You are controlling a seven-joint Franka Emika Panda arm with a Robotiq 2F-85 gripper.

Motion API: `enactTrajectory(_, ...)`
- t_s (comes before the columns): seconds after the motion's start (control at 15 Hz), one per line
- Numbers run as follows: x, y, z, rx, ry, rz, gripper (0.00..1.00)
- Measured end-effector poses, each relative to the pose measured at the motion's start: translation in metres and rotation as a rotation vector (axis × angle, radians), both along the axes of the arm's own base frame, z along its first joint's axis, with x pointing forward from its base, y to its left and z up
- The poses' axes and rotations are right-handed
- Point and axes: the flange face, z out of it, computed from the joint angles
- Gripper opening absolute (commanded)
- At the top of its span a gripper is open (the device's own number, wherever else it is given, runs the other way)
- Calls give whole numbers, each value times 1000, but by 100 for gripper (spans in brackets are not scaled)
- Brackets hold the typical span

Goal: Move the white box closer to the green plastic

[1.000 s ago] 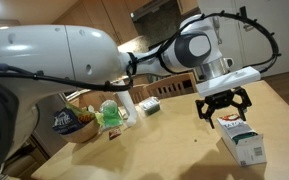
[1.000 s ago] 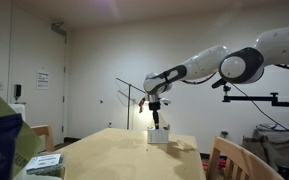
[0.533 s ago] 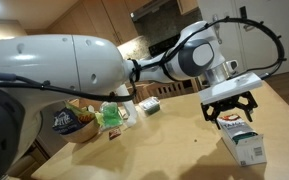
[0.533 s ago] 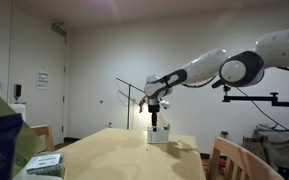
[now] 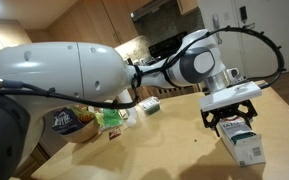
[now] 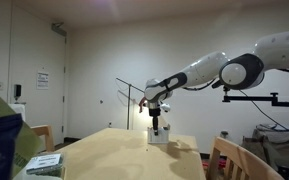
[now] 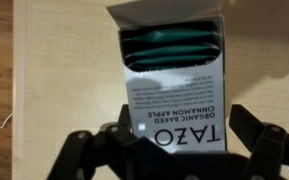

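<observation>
Wrist view: box [image 7: 172,85] under end effector [image 7: 174,145]

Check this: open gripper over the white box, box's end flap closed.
Wrong on the flap. The open gripper is over the white box, but the wrist view shows its end flap open, teal packets visible inside.

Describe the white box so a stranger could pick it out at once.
On the wooden table, look under the open gripper, far from the clutter around the green plastic. The white box lies there alone; its open end shows teal packets, and its top reads TAZO.
</observation>
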Motion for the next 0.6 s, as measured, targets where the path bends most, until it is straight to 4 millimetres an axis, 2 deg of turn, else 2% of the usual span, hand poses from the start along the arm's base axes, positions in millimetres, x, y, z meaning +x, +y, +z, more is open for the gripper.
enactTrajectory(0.07,-1,2,-4,4,15,1,100)
enactTrajectory(0.13,-3,4,-7,7,29,1,75)
enactTrajectory(0.2,-4,5,-9,10,40,2,74)
enactTrajectory(0.47,-2,8,-7,4,41,7,44)
enactTrajectory(0.6,2,13,-1,-10,32,18,38)
